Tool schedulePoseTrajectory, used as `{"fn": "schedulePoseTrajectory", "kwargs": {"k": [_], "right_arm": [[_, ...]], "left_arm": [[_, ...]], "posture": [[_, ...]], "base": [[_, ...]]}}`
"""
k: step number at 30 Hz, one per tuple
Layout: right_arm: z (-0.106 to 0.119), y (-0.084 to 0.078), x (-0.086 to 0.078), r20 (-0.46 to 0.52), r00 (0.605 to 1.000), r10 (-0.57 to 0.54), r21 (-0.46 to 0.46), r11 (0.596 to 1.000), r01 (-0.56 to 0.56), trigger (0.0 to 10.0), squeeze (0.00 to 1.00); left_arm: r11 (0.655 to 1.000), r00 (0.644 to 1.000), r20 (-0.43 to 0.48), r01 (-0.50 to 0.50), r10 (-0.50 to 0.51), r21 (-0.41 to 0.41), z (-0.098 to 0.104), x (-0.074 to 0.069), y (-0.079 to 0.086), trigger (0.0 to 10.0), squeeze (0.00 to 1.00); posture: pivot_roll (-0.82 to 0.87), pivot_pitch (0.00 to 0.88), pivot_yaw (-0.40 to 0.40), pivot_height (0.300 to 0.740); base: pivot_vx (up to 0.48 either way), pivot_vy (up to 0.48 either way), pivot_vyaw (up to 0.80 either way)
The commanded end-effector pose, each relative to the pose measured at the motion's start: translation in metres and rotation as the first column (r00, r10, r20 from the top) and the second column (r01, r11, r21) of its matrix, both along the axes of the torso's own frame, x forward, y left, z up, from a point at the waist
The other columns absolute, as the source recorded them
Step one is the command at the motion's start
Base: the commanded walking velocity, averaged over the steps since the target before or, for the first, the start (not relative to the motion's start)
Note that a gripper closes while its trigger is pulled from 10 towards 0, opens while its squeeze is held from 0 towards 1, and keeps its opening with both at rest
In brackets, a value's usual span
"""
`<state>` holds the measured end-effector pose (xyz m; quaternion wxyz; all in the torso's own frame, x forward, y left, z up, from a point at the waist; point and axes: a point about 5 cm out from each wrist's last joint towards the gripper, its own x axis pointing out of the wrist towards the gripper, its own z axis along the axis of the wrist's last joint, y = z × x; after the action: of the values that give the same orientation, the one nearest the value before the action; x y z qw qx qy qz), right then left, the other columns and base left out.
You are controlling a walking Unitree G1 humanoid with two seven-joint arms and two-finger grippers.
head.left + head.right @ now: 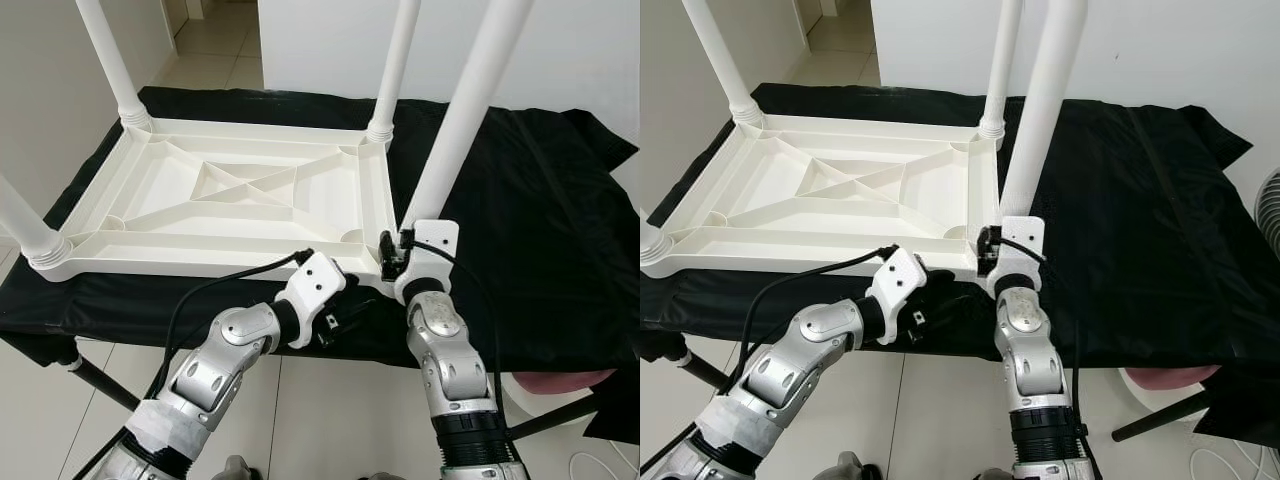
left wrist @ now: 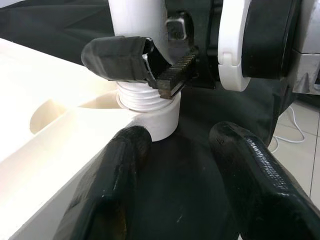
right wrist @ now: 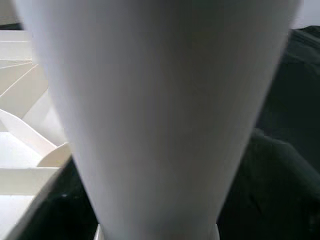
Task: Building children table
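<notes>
The right gripper is clenched on the base of the near-right leg, just above the threaded collar where that leg meets the tabletop. In the left wrist view one taped finger and a ribbed pad press against the leg right above its socket. The right wrist view is close on the leg, with tabletop ribs at its left edge.

The left gripper hangs released at lower centre of the left eye view, just below the tabletop's near edge and beside the same corner, fingers spread and touching nothing.

The tabletop lies upside down at centre left, its ribbed underside up. Three more legs stand at its corners: far-left, far-right and near-left. The near-left corner sits close to the left frame edge.

All rests on a black cloth, which runs wide and bare to the right of the tabletop. A thin strip of cloth shows in front of the near edge, then tiled floor below. White walls close the upper corners.
</notes>
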<state>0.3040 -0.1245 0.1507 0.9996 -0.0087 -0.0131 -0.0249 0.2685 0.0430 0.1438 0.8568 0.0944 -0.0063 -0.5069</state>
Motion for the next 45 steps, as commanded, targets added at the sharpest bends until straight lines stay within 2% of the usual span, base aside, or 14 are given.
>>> {"fn": "schedulePoseTrajectory", "kwargs": {"k": [1,8,9,10,11,20,23,25,32,33,34,35,36,45], "right_arm": [[0.001,-0.001,0.0,0.009,1.0,0.005,0.01,1.0,-0.005,10.0,1.0],[0.003,-0.008,0.001,0.031,0.996,0.086,0.006,0.996,-0.087,10.0,1.0],[0.002,-0.01,0.001,0.026,0.99,0.139,-0.007,0.99,-0.139,10.0,0.16],[0.002,-0.01,0.001,0.026,0.99,0.139,-0.007,0.99,-0.139,10.0,0.16],[0.001,-0.01,0.001,0.019,0.985,0.173,-0.017,0.985,-0.173,10.0,0.0],[-0.004,-0.016,0.003,0.007,0.93,0.366,-0.055,0.929,-0.366,10.0,0.0],[-0.005,-0.017,0.004,0.0,0.892,0.452,-0.086,0.888,-0.451,10.0,0.0],[-0.001,-0.021,0.012,-0.007,0.825,0.565,-0.132,0.817,-0.561,10.0,0.0],[-0.001,-0.026,0.022,-0.052,0.76,0.647,-0.163,0.746,-0.646,10.0,0.0],[-0.003,-0.027,0.023,-0.067,0.748,0.661,-0.16,0.732,-0.662,5.9,0.0],[-0.003,-0.027,0.023,-0.067,0.748,0.661,-0.16,0.732,-0.662,5.9,0.0],[-0.005,-0.028,0.024,-0.079,0.741,0.667,-0.163,0.725,-0.669,2.0,0.0],[-0.007,-0.03,0.024,-0.091,0.733,0.674,-0.161,0.716,-0.679,0.0,0.0],[-0.017,-0.038,0.023,-0.119,0.706,0.698,-0.156,0.689,-0.708,0.0,0.0]], "left_arm": [[0.997,0.997,-0.016,0.072,-0.072,0.012,-0.001,-0.003,-0.002,10.0,0.0],[0.997,0.997,-0.013,0.073,-0.073,0.01,0.0,-0.003,-0.003,10.0,0.0],[0.997,0.997,-0.013,0.072,-0.072,0.009,0.0,-0.002,-0.003,10.0,0.0],[0.997,0.997,-0.013,0.072,-0.072,0.009,0.0,-0.002,-0.003,10.0,0.0],[0.997,0.997,-0.012,0.071,-0.071,0.008,0.0,-0.002,-0.002,10.0,0.0],[0.998,0.998,-0.01,0.067,-0.067,0.011,0.001,-0.001,-0.001,10.0,0.0],[0.998,0.998,-0.009,0.064,-0.064,0.011,0.001,-0.001,0.0,10.0,0.0],[0.998,0.998,-0.008,0.063,-0.063,0.01,0.002,0.0,-0.001,10.0,0.0],[0.998,0.998,-0.007,0.063,-0.063,0.011,0.003,0.0,0.0,10.0,0.0],[0.998,0.998,-0.006,0.062,-0.062,0.011,0.003,0.0,0.0,10.0,0.0],[0.998,0.998,-0.006,0.062,-0.062,0.011,0.003,0.0,0.0,10.0,0.0],[0.998,0.998,-0.006,0.061,-0.061,0.011,0.003,0.0,0.0,10.0,0.0],[0.998,0.998,-0.006,0.061,-0.06,0.011,0.003,0.0,0.0,10.0,0.0],[0.998,0.998,-0.011,0.064,-0.064,0.014,0.003,-0.001,0.001,10.0,0.0]], "posture": [[-0.1,0.02,0.004,0.74],[-0.1,0.019,0.004,0.74],[-0.1,0.019,0.004,0.74],[-0.1,0.019,0.004,0.74],[-0.1,0.019,0.004,0.74],[-0.1,0.03,0.012,0.74],[-0.1,0.03,0.012,0.74],[-0.1,0.033,0.017,0.74],[-0.09,0.033,0.023,0.74],[-0.09,0.033,0.023,0.74],[-0.09,0.033,0.023,0.74],[-0.09,0.033,0.023,0.74],[-0.09,0.033,0.023,0.74],[-0.08,0.042,0.034,0.74]], "base": [[0.0,0.0,0.0],[0.0,0.0,0.0],[0.0,0.0,0.0],[0.0,0.0,0.0],[0.0,0.0,0.0],[0.0,0.0,0.0],[0.0,0.0,0.0],[0.0,0.0,0.0],[0.0,0.0,0.0],[0.0,0.0,0.0],[0.0,0.0,0.0],[0.0,0.0,0.0],[0.0,0.0,0.0],[0.0,0.0,0.0]]}}
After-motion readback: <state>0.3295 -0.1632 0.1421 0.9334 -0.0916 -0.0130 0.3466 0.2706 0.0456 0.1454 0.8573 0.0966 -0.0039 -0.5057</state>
